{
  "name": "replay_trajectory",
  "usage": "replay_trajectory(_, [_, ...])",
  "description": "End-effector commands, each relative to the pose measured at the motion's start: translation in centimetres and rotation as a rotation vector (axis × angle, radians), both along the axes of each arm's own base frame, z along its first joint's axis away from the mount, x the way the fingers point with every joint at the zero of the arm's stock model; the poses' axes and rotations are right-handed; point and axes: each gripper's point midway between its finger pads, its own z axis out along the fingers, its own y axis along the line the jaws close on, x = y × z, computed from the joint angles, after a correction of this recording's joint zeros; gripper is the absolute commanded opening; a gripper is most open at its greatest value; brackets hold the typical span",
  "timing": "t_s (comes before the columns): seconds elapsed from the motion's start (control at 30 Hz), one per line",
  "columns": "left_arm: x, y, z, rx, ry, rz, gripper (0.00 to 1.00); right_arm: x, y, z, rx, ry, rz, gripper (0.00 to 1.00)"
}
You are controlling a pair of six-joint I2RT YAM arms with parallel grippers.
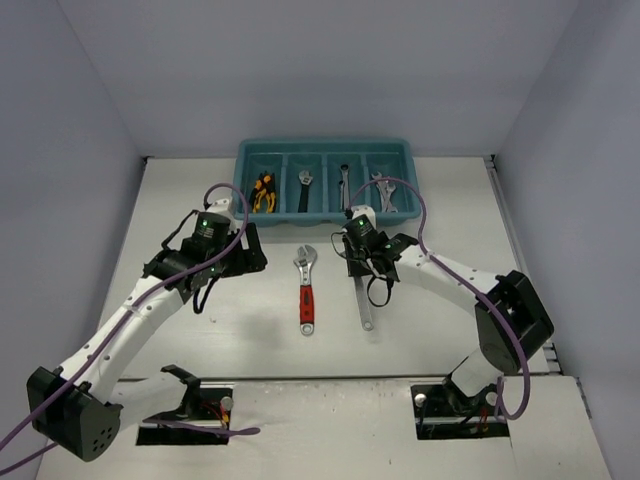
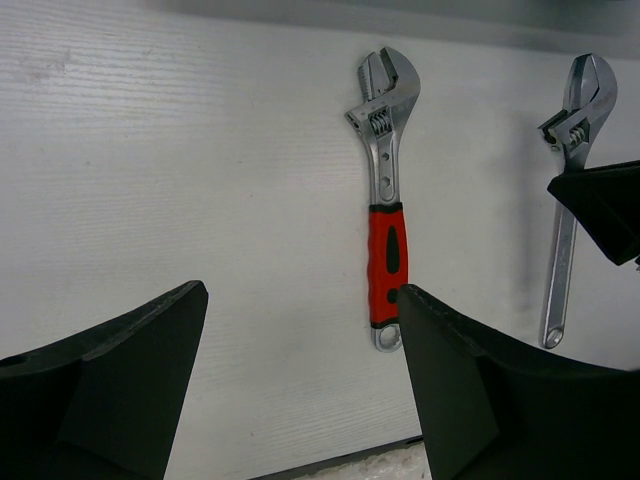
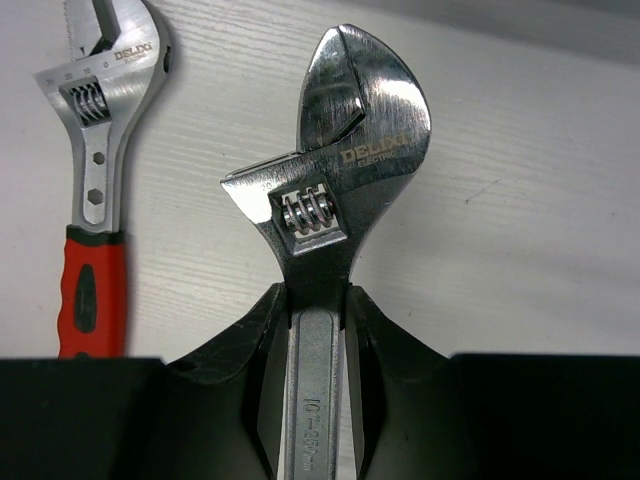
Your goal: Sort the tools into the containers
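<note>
My right gripper is shut on the neck of a silver adjustable wrench; in the right wrist view the fingers clamp it just below its head. Its handle points toward the near edge, and I cannot tell whether it is lifted. A red-handled adjustable wrench lies on the table to its left, also in the left wrist view and the right wrist view. My left gripper is open and empty, left of the red wrench. The teal tray stands at the back.
The tray's four compartments hold, from left to right, yellow and orange pliers, a black-handled wrench, a silver spanner and silver spanners. Grey walls enclose the table on three sides. Purple cables loop over both arms.
</note>
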Motion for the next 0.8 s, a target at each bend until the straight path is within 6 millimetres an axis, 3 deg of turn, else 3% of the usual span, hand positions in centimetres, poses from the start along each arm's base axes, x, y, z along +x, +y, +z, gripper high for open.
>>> replay_trajectory(0.0, [0.8,0.2,2.6,-0.022,-0.087,0.028,0.74,4.4,4.0,10.0,0.164,-0.247,0.035,0.0])
replay_trajectory(0.13, [0.4,1.7,2.6,0.037,-0.088,0.064,0.74,7.3,6.8,16.3,0.248,-0.354,0.074,0.0])
replay_trajectory(0.37, [-1.3,4.7,3.0,0.124,-0.081,0.123,0.74,14.4,11.6,22.5,0.329,-0.482,0.11,0.0])
replay_trajectory(0.43, [-2.1,5.3,2.7,0.136,-0.064,0.134,0.74,17.2,12.6,24.1,0.366,-0.52,0.104,0.0])
replay_trajectory(0.53, [-3.3,5.9,2.5,0.134,-0.051,0.144,0.74,20.6,13.6,25.8,0.406,-0.576,0.094,0.0])
replay_trajectory(0.6, [-4.0,6.2,2.1,0.128,-0.037,0.152,0.74,23.3,13.7,24.8,0.411,-0.583,0.073,0.0])
replay_trajectory(0.63, [-4.4,6.3,2.2,0.123,-0.038,0.153,0.74,24.0,13.6,26.4,0.435,-0.619,0.065,0.0])
replay_trajectory(0.73, [-5.3,6.5,2.2,0.107,-0.031,0.157,0.74,27.0,13.6,25.9,0.469,-0.647,0.05,0.0])
replay_trajectory(0.77, [-5.5,6.4,2.2,0.097,-0.029,0.154,0.74,27.9,13.7,24.9,0.473,-0.645,0.043,0.0])
